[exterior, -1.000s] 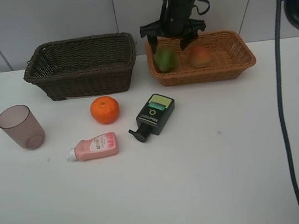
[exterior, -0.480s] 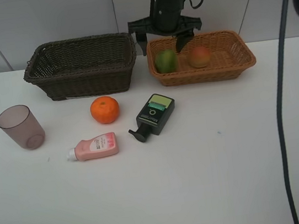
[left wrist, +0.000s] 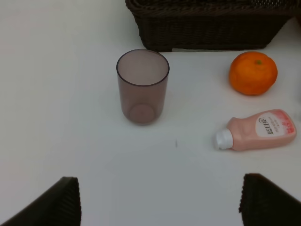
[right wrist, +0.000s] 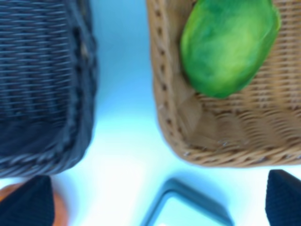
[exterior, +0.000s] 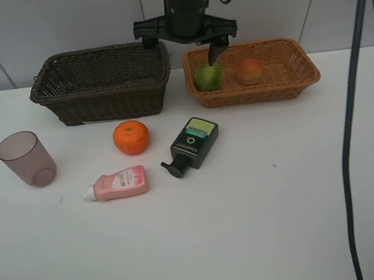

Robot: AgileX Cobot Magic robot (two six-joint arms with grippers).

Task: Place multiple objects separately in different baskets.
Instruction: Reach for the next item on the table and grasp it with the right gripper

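Observation:
The green oval fruit [exterior: 208, 76] and the red-yellow peach-like fruit [exterior: 250, 70] lie in the light tan basket [exterior: 290, 83]. The dark brown basket [exterior: 98, 100] stands to its left. The orange [exterior: 131, 137], the dark pump bottle [exterior: 191, 144], the pink bottle [exterior: 118, 184] and the mauve cup [exterior: 26, 159] are on the table. My right gripper [exterior: 181, 47] is open and empty, above the gap between the baskets. Its wrist view shows the green fruit [right wrist: 228, 44] and both basket rims. My left gripper [left wrist: 167, 207] is open and empty, short of the cup [left wrist: 142, 87].
The table is white, with a tiled wall behind the baskets. The pump bottle and pink bottle lie on their sides. The right arm's cable [exterior: 349, 131] hangs down the right side. The left wrist view also shows the orange [left wrist: 253, 73] and the pink bottle [left wrist: 261, 136].
My right gripper has left the green fruit lying in the light basket and has moved left, from over that basket to over the gap between the baskets.

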